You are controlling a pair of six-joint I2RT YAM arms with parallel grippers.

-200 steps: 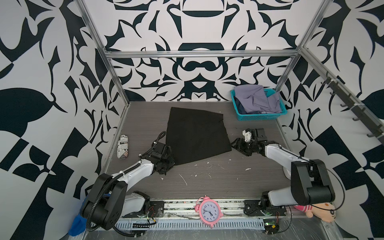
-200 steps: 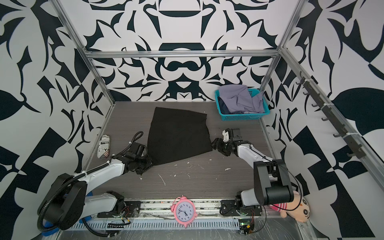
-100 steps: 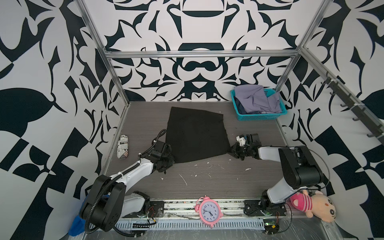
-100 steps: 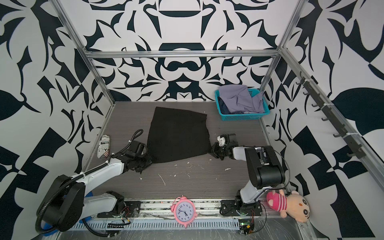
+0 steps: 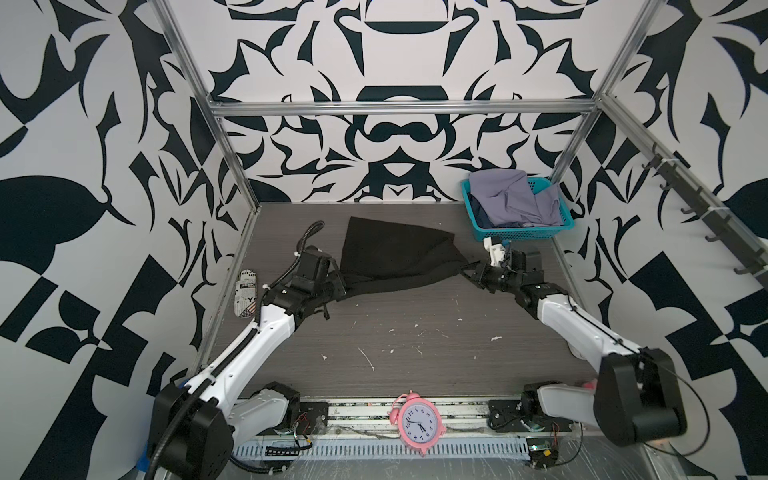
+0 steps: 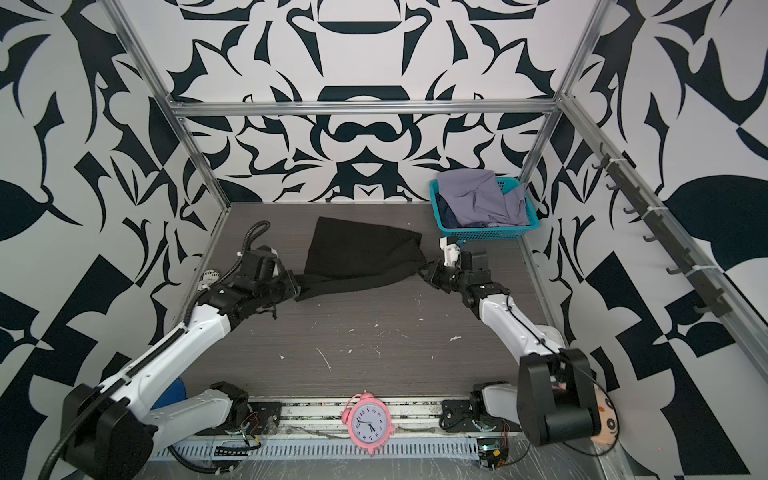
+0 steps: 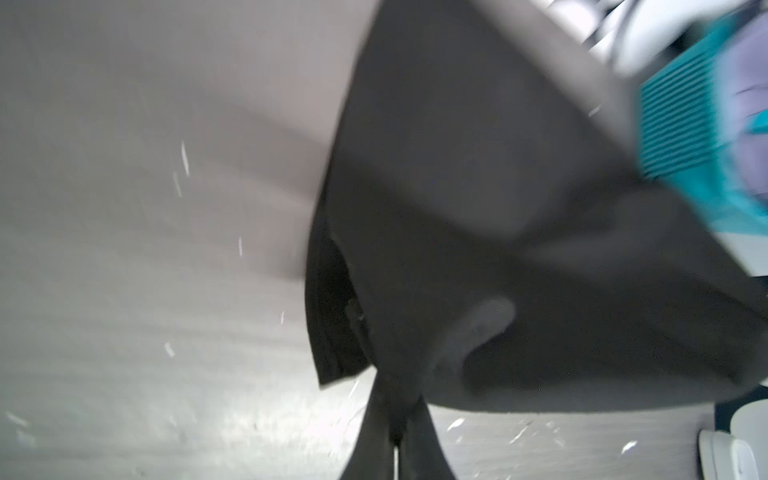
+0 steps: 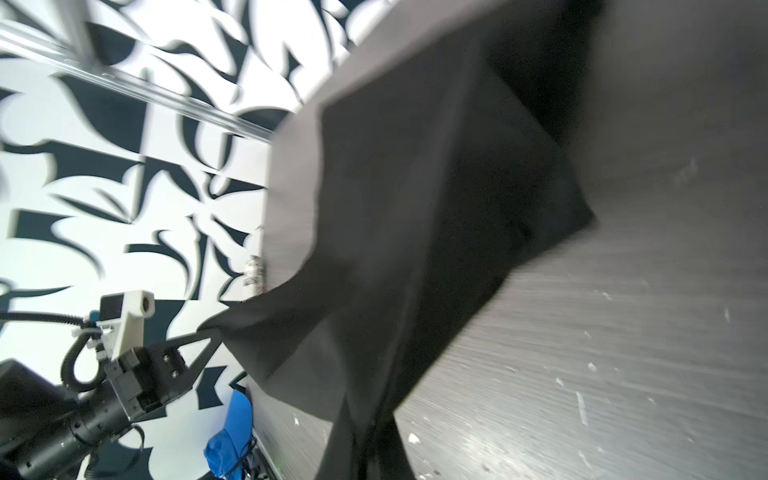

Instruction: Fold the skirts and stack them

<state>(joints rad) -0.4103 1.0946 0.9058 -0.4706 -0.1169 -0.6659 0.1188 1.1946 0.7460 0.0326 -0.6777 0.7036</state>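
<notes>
Skirts are barely begun: one plain black cloth skirt (image 5: 395, 257) lies mid-frame on the grey table (image 5: 415, 353) in both top views, its two near corners pinched by the left gripper (image 5: 338, 289) and right gripper (image 5: 467, 272), with no fold made yet. One pale lavender-grey skirt (image 5: 511, 199) and one dark blue garment (image 5: 478, 212) under it sit in the single teal plastic basket (image 5: 528, 233) at upper right. Nothing is stacked.

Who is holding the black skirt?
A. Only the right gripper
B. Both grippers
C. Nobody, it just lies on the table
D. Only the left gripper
B. In a top view the left gripper and the right gripper are each shut on a near corner of the black skirt, and its near edge hangs between them.
</notes>
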